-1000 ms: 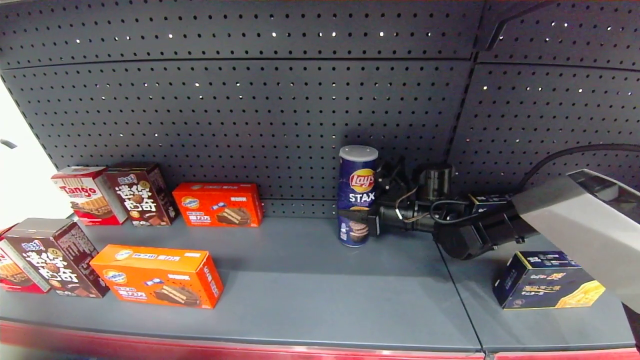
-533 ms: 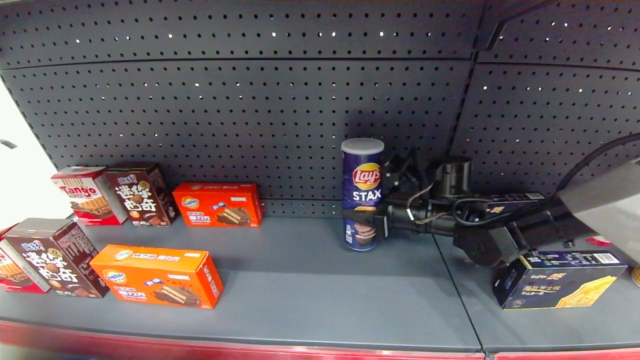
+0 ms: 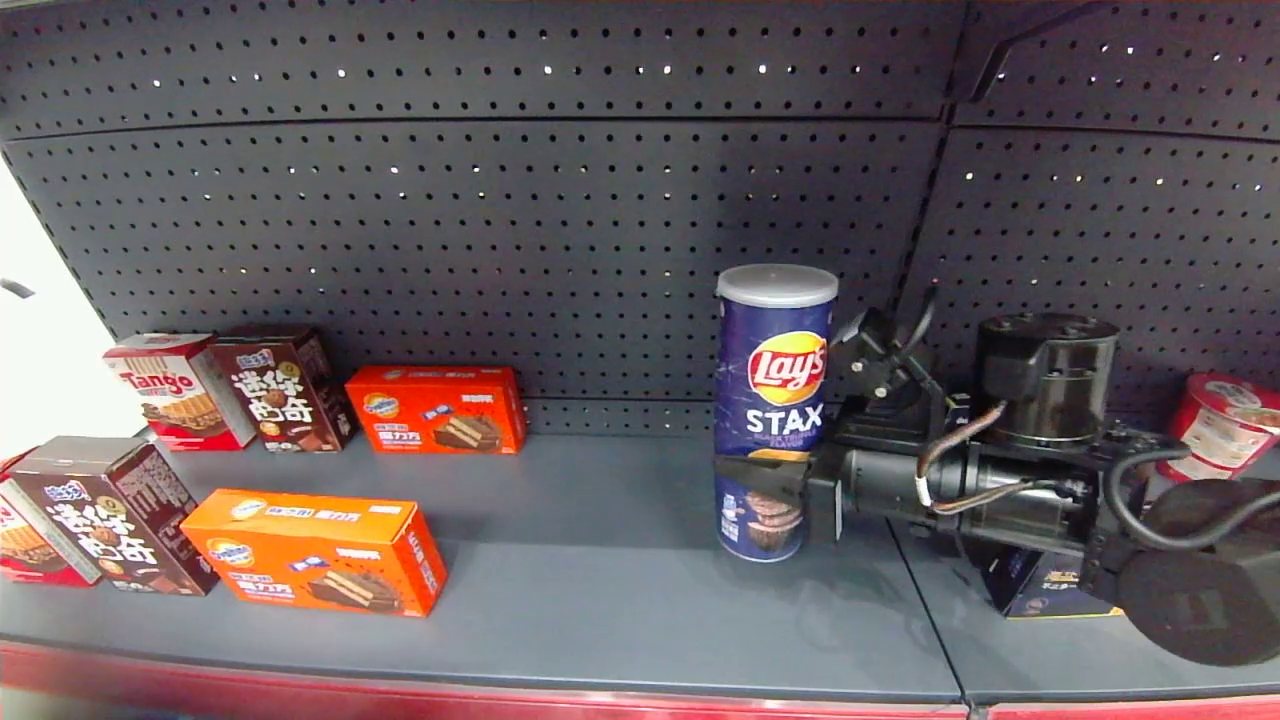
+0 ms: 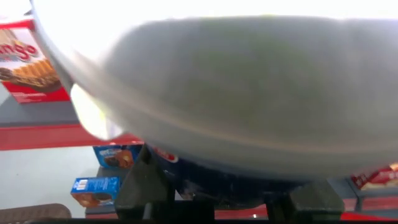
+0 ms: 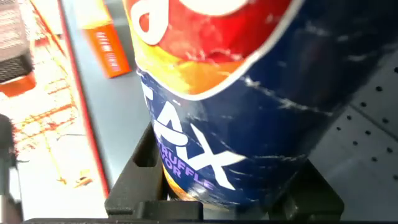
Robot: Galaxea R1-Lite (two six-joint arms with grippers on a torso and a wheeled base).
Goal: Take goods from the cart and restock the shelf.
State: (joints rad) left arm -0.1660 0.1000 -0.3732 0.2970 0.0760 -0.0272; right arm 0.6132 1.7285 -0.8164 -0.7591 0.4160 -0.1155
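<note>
Dark blue cardboard can (image 3: pixel 775 400), cylindrical, glossy, with a pale translucent plastic lid: it is held upright above the grey shelf (image 3: pixel 600 590), away from the perforated back panel (image 3: pixel 500 220).

Right gripper (image 3: pixel 775 475): black, blocky, reaching in from the can's right. It is closed narrowly around the lower half of the can, one finger (image 3: pixel 757 474) lying flat across its front. In the right wrist view the same gripper (image 5: pixel 230 193) has a finger pressed to each side of the can (image 5: pixel 249 93).

Left gripper (image 4: pixel 227 199): it clamps a dark blue container (image 4: pixel 205 180) between two black fingers. The container is round with a pale rounded top, too close and blurred to describe further.

Other stock, placed from the can:
- Orange box (image 3: pixel 438 408), flat, matt card, lying to the left against the back panel.
- Second orange box (image 3: pixel 315 550), the same kind, farther left and nearer the shelf's front edge.
- Brown box (image 3: pixel 285 385), upright and tilted, left of the first orange box.
- Red and white box (image 3: pixel 180 390), touching that brown box on its left.
- Second brown box (image 3: pixel 110 515), far left near the front, leaning.
- Red tub (image 3: pixel 1225 425), round with a pale band, well to the right at the back.
- Dark blue box (image 3: pixel 1040 595), to the right, partly hidden under the right arm.

Back panel: dark grey metal, evenly punched with small holes.
</note>
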